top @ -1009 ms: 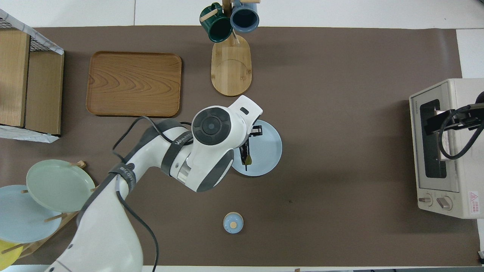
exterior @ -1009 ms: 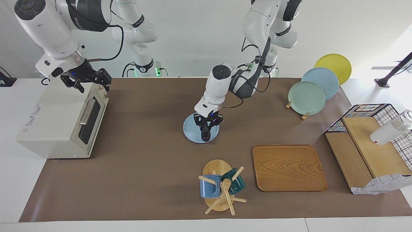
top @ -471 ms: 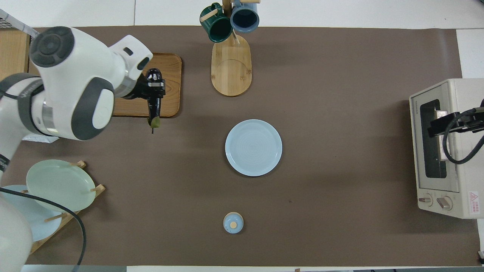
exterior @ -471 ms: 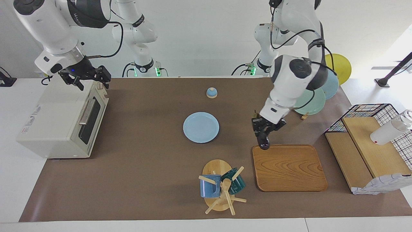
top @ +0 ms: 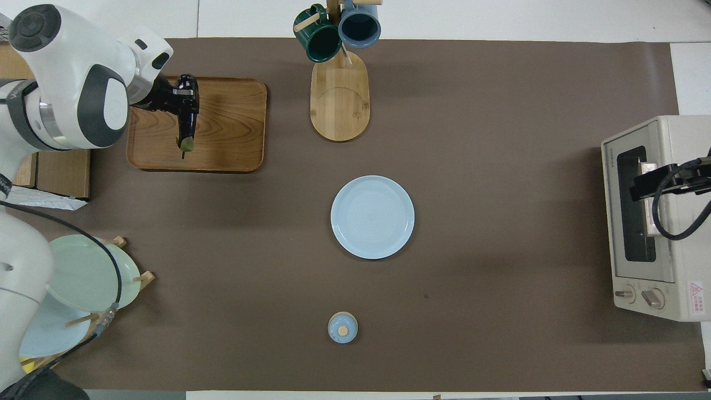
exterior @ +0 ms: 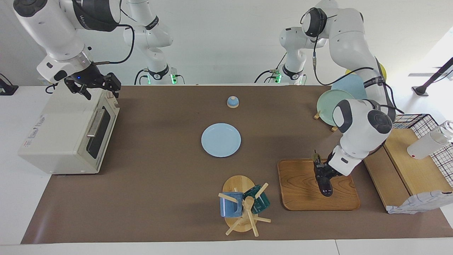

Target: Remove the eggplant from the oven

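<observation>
1. The landmark is the rectangular wooden tray point(exterior: 339, 198) with rounded corners, lying on the brown table mat point(exterior: 159, 177) toward the left arm's end of the table.
2. The left gripper point(exterior: 322, 174) is over the tray, its fingers clamped tight on the slim, glossy dark purple eggplant point(exterior: 324, 184).
3. The eggplant hangs over the tray's middle part, its green stem end point(top: 186, 145) pointing toward the robots and its rounded dark end away from them; whether it touches the wood cannot be told.
4. The boxy cream-white toaster oven point(exterior: 60, 138) sits well apart from the tray, at the right arm's end of the table, its dark glass door point(exterior: 97, 132) with the metal bar handle facing the tray's way and closed.
5. The right gripper point(exterior: 93, 86) is over the oven's top edge, fingers spread wide and holding nothing; this arm waits.
6. A round pale blue plate point(exterior: 221, 140) lies on the mat between the tray and the oven, nearer to the robots than the tray.
7. A wooden mug stand point(exterior: 240, 205) with a blue mug point(exterior: 230, 204) and a dark green mug point(exterior: 258, 200) stands just beside the tray, on its oven side.
8. A small blue domed lid with a wooden knob point(exterior: 232, 102) sits nearer to the robots than the plate.
9. A wooden rack of pastel plates point(exterior: 334, 104) stands near the tray, nearer to the robots.
</observation>
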### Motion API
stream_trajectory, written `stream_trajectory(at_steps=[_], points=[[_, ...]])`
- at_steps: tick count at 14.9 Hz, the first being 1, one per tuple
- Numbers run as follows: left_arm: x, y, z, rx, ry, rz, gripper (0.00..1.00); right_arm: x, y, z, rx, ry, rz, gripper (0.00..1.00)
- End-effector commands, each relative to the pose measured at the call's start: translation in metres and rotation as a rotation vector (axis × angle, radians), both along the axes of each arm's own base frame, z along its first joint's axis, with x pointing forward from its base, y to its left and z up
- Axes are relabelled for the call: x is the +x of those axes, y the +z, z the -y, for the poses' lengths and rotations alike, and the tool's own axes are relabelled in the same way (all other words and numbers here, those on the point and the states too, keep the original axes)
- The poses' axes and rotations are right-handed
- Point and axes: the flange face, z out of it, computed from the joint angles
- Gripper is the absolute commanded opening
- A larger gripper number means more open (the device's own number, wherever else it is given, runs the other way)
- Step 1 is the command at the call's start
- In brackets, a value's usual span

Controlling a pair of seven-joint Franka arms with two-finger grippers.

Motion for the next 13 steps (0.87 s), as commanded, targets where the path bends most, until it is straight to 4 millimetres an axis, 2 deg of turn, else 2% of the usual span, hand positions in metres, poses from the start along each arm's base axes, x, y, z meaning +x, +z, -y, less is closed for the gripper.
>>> stream_trajectory(at_steps=[1, 4, 5, 6, 8, 10, 11, 13], points=[[0.009, -0.008, -0.007, 0.005, -0.014, 0.019, 0.00, -0.003, 0.001, 0.001, 0.018, -0.021, 0.015, 1.00], [0.001, -0.012, -0.003, 0.002, -0.031, 0.028, 0.00, -0.003, 0.001, 0.001, 0.020, -0.019, 0.015, 1.00], [0.001, -0.013, 0.000, 0.005, -0.038, 0.030, 0.54, -0.004, 0.001, 0.001, 0.020, -0.019, 0.014, 1.00], [0.001, -0.010, 0.003, 0.005, -0.044, 0.032, 1.00, -0.003, 0.001, 0.000, 0.018, -0.017, 0.015, 1.00], [0.001, -0.006, 0.004, 0.003, -0.046, 0.030, 1.00, -0.004, 0.002, -0.001, 0.018, -0.017, 0.015, 1.00], [-0.001, 0.014, -0.002, -0.006, -0.038, 0.042, 1.00, -0.004, 0.002, -0.001, 0.019, -0.016, 0.015, 1.00], [-0.002, 0.026, -0.006, -0.005, -0.033, 0.046, 1.00, -0.004, 0.002, -0.002, 0.018, -0.016, 0.015, 1.00], [-0.011, 0.063, -0.006, -0.005, -0.035, 0.060, 1.00, -0.004, 0.003, -0.003, 0.018, -0.013, 0.018, 1.00]])
